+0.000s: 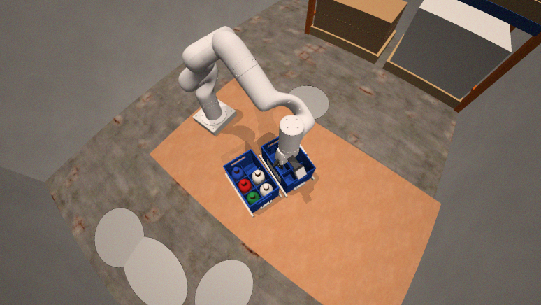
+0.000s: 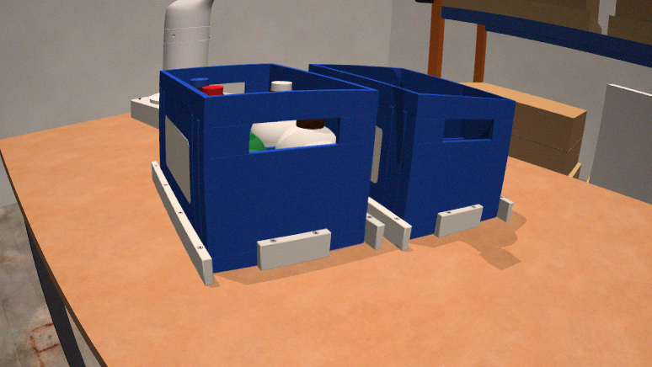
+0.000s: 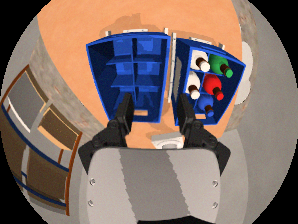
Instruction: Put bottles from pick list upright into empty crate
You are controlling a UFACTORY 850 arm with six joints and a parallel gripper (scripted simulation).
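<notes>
The crate with the bottles (image 1: 247,181) holds a blue-label bottle (image 1: 237,172), a red one (image 1: 244,185), a green one (image 1: 252,196) and two white ones (image 1: 258,175), all upright. The empty crate (image 1: 288,166) stands to its right. My gripper (image 1: 279,161) hangs high above the empty crate, open and empty. In the wrist view the gripper (image 3: 154,117) frames the near edge of the empty crate (image 3: 133,76), with the bottle crate (image 3: 209,83) to the right. The arm's pale base shows between the fingers; the pick list can't be made out.
Both crates (image 2: 269,168) (image 2: 437,146) sit level between grey stop blocks (image 2: 294,248) on the orange table. The arm's base (image 1: 214,119) stands at the table's far left corner. Shelving with boxes (image 1: 356,22) lies beyond the table.
</notes>
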